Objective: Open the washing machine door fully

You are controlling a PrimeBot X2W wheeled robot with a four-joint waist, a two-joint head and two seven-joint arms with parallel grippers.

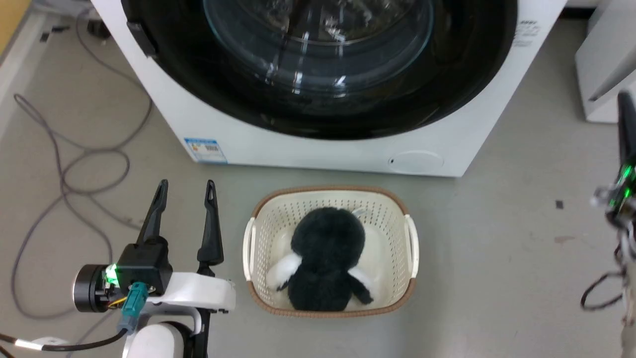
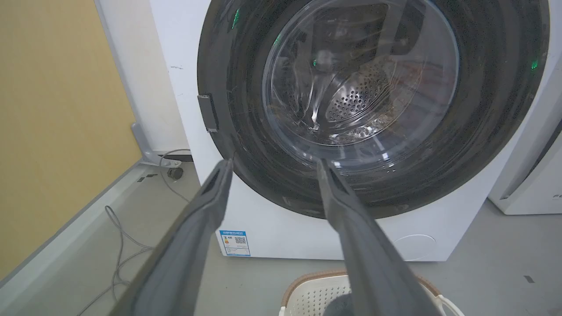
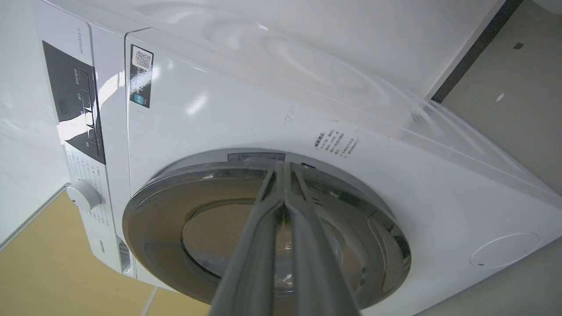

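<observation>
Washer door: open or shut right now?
Slightly open. The washing machine door stands slightly off the washing machine, with a gap at its rim, and the steel drum is seen through its glass.

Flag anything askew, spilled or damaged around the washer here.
Nothing looks damaged or spilled. The washing machine door sits slightly ajar. Only oddities: loose grey cables sprawl on the floor on the robot's left, and a basket holding a black plush toy stands right before the door.
</observation>
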